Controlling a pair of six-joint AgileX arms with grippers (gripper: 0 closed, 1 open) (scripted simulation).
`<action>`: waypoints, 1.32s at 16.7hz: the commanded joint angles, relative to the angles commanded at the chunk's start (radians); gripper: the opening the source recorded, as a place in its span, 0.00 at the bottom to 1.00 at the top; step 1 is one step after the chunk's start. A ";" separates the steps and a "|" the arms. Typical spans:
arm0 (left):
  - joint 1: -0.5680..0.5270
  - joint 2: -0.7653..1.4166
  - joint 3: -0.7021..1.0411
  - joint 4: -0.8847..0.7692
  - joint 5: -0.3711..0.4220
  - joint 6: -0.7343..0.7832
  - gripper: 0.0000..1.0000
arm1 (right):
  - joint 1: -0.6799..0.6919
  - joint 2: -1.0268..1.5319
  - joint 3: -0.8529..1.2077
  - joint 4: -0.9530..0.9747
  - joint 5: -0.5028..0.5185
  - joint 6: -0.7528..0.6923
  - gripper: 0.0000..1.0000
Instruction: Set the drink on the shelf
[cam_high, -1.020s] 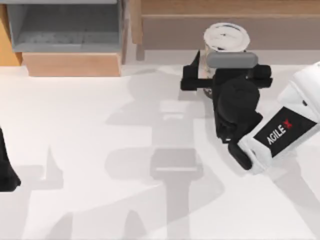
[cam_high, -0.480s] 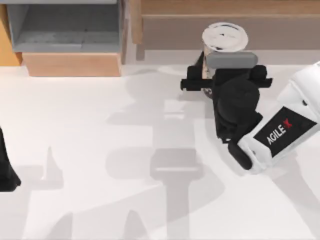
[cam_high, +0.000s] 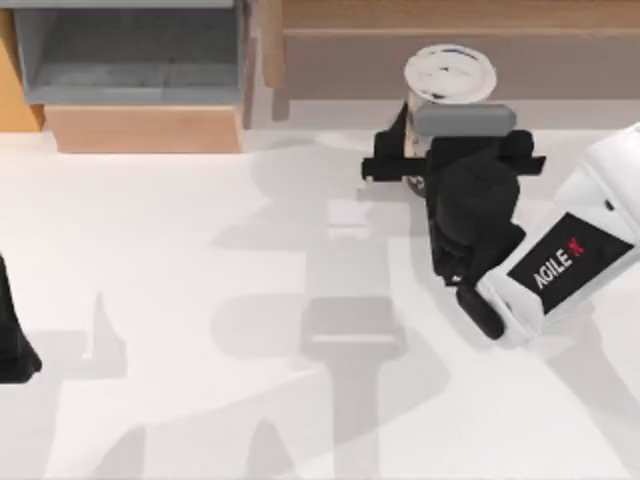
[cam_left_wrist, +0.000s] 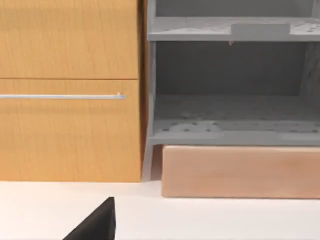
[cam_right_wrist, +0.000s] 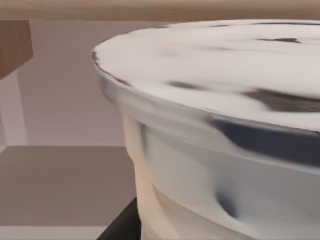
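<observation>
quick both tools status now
Right tool: at the drink, fingers on either side of it, apparently shut on it.
Left tool: parked at the table's left edge, cannot tell.

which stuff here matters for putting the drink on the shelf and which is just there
Job:
- drink, at the table's back right
- right gripper, fingers either side of the drink
- grey shelf, back left

Just there:
- wooden drawer cabinet
- left gripper, parked at the left edge
</observation>
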 joint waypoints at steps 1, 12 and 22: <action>0.000 0.000 0.000 0.000 0.000 0.000 1.00 | 0.000 0.000 0.000 0.000 0.000 0.000 0.00; 0.000 0.000 0.000 0.000 0.000 0.000 1.00 | 0.002 -0.037 -0.006 -0.029 0.000 0.002 0.00; 0.000 0.000 0.000 0.000 0.000 0.000 1.00 | -0.031 -0.141 -0.048 -0.034 -0.073 0.003 0.00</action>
